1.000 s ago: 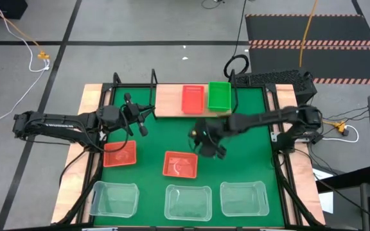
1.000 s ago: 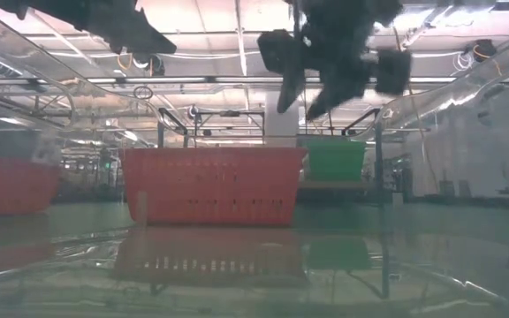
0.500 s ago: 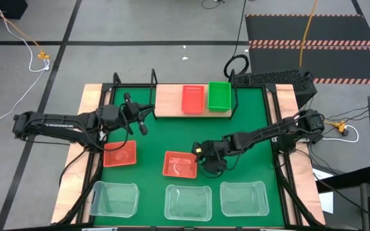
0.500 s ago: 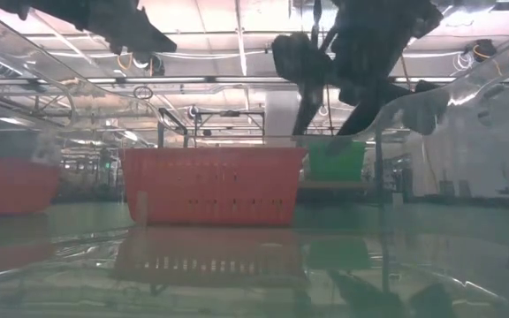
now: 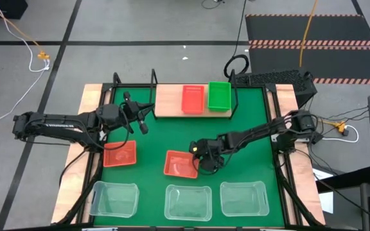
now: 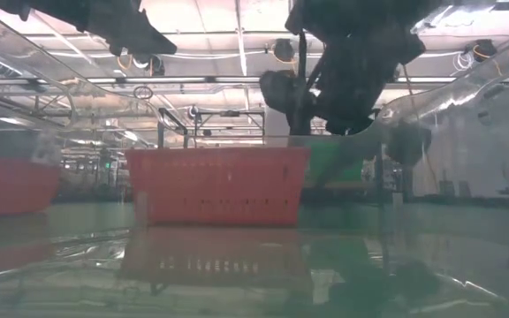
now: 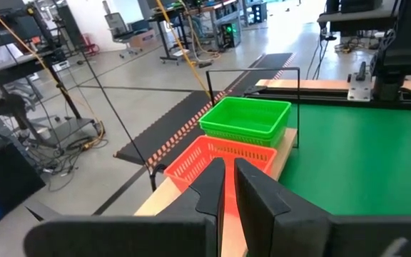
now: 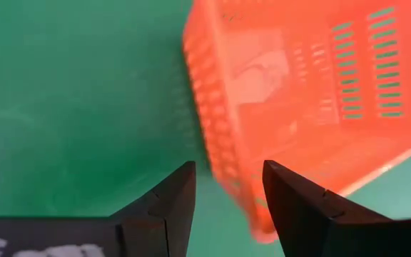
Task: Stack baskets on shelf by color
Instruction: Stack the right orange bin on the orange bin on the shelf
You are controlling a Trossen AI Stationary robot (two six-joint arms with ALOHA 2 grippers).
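Straddling the near wall of a red-orange basket (image 8: pixel 312 93), the right pincer (image 8: pixel 228 187) has its fingers parted with the rim in the gap between them, not yet pressed on it. In the high view this pincer (image 5: pixel 204 156) sits at the right edge of that basket (image 5: pixel 180 164), mid-worktop on the green mat (image 5: pixel 249 128). A second red-orange basket (image 5: pixel 119 154) lies to its left. Three clear baskets (image 5: pixel 188 202) line the front edge. On the shelf (image 5: pixel 169 101) at the back, a red-orange basket (image 5: pixel 193 99) and a green basket (image 5: pixel 219 95) stand side by side. The left pincer (image 5: pixel 140 115) hovers near the shelf's left end, fingers nearly together, holding nothing.
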